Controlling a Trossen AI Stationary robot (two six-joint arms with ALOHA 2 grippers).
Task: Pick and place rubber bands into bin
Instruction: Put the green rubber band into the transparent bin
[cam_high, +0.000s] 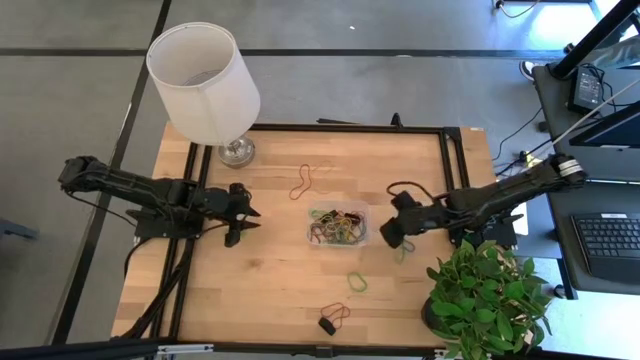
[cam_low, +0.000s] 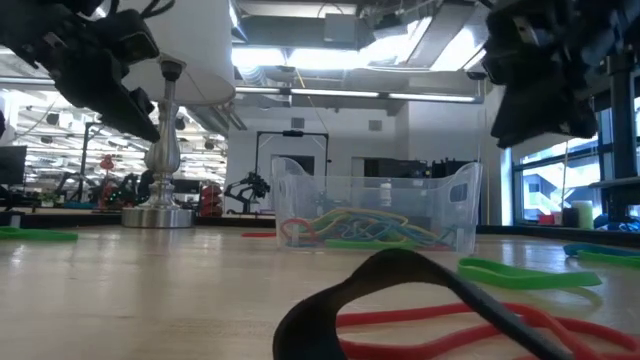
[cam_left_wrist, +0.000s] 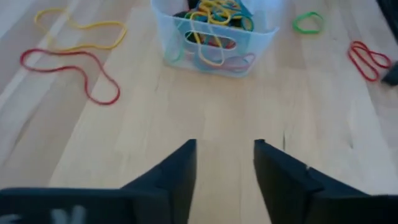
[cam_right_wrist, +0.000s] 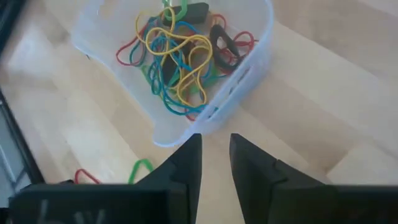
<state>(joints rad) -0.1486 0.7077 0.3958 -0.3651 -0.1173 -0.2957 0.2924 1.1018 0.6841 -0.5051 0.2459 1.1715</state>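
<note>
The clear bin (cam_high: 312, 216) stands mid-table, and a tangle of coloured rubber bands (cam_high: 337, 228) lies in it. Loose bands lie flat on the wood: a red and a yellow one (cam_high: 302, 182) on the bin's far side, a green one (cam_high: 357, 282) and a red and a black one (cam_high: 332, 318) on its near side, and a green-blue one (cam_high: 403, 250) under the right arm. My left gripper (cam_high: 250, 222) hovers left of the bin, open and empty (cam_left_wrist: 225, 152). My right gripper (cam_high: 383, 232) hangs just right of the bin (cam_right_wrist: 249, 68), open by a narrow gap (cam_right_wrist: 216, 146), holding nothing.
A lamp with a white shade (cam_high: 205, 65) stands on its silver base (cam_high: 237, 150) at the table's far left. A potted plant (cam_high: 490, 300) fills the near right corner. Bare wood lies between the left gripper and the bin (cam_left_wrist: 186, 46).
</note>
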